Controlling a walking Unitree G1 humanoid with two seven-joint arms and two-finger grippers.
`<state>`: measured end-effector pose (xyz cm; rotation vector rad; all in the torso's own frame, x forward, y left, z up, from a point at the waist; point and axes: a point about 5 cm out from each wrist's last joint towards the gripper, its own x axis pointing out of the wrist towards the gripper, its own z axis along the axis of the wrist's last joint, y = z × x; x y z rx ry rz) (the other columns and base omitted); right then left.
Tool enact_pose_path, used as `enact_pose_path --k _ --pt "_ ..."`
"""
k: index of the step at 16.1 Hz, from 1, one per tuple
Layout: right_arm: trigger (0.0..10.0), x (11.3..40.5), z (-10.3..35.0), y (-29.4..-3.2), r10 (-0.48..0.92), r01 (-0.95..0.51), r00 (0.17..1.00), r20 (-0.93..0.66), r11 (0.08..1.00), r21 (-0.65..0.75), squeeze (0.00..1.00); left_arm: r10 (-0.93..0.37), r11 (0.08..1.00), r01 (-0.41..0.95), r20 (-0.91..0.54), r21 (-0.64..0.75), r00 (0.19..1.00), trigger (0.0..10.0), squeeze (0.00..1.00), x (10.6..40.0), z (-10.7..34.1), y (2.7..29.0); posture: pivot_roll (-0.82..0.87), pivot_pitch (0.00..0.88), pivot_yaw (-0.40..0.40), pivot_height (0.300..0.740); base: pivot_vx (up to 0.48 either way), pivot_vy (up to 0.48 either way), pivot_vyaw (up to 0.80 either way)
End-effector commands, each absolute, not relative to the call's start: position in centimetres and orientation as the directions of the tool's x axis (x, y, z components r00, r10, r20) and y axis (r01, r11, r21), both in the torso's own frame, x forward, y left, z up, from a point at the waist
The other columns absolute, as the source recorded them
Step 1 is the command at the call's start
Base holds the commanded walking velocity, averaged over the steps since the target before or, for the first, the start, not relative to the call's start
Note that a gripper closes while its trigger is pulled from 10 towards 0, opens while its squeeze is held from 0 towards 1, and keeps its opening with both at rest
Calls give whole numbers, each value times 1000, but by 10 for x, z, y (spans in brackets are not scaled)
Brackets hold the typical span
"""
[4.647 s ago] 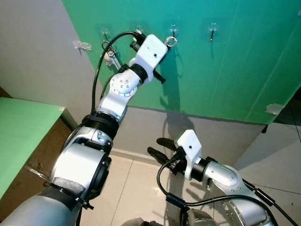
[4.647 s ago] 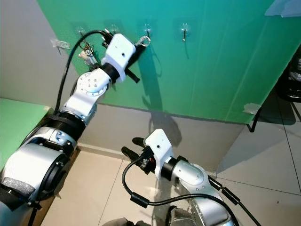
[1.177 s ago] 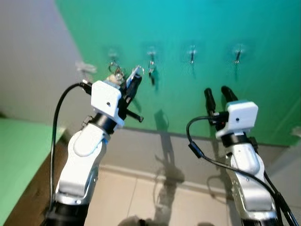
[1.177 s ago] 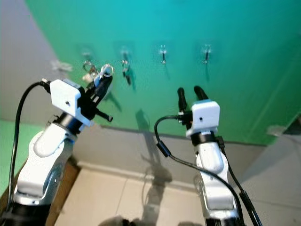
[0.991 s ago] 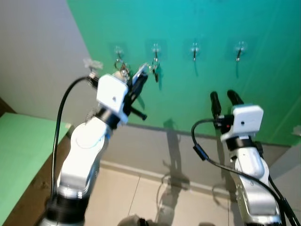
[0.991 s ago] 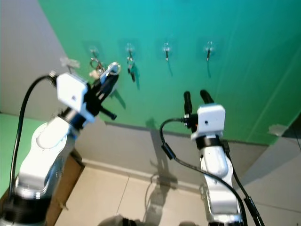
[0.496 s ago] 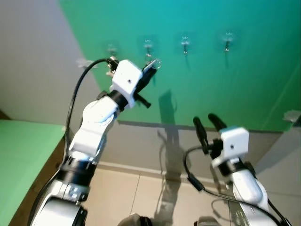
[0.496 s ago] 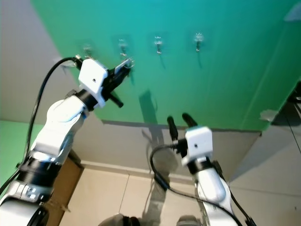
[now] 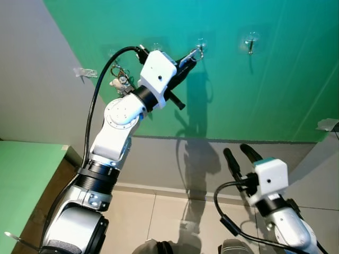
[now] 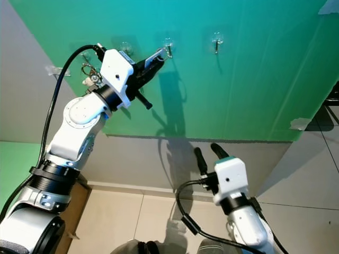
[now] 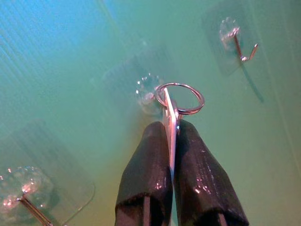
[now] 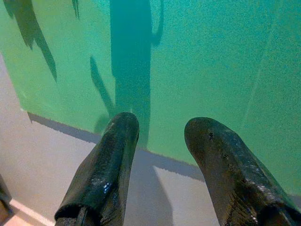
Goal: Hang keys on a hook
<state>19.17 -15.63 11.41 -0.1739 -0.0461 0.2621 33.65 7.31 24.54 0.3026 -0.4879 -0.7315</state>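
My left gripper (image 9: 190, 57) is raised against the green wall panel (image 9: 275, 90), shut on a silver key (image 11: 170, 117). The key's round ring (image 11: 180, 98) sticks out past the fingertips and lies against the clear base of the third hook from the left (image 9: 200, 46). Whether the ring is over the hook's prong I cannot tell. A bunch of keys (image 9: 119, 78) hangs from the leftmost hook. The fourth hook (image 9: 250, 42) is bare. My right gripper (image 9: 237, 152) is held low at the right, open, with nothing between its fingers (image 12: 113, 155).
A grey wall (image 9: 37, 63) meets the green panel at the left, with a strip of tape (image 9: 85, 72) on it. A green surface (image 9: 21, 164) lies at the lower left. Below is a tiled floor (image 9: 169, 217). My left arm's black cable (image 9: 98, 100) loops beside the hanging keys.
My left gripper has carried the key rightward and up, from near the second hook to the third. The right gripper has moved level and turned. The camera view has also shifted.
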Motion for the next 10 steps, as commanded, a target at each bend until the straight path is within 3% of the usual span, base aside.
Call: enact_pose_path --k 1,6,10 --pt "10000 188 117 -155 267 -259 963 21 950 -175 0 -710 698 545 356 464 607 0 0 334 256 70 -440 127 207 716 0 0 0" --pt "10000 180 113 -154 276 -274 961 -14 948 -163 0 -732 657 502 316 562 604 0 0 338 250 70 -441 146 213 716 0 0 0" --pt "10000 180 112 -153 288 -289 957 -25 945 -155 0 -698 695 484 341 532 629 0 0 338 251 75 -433 151 208 716 0 0 0"
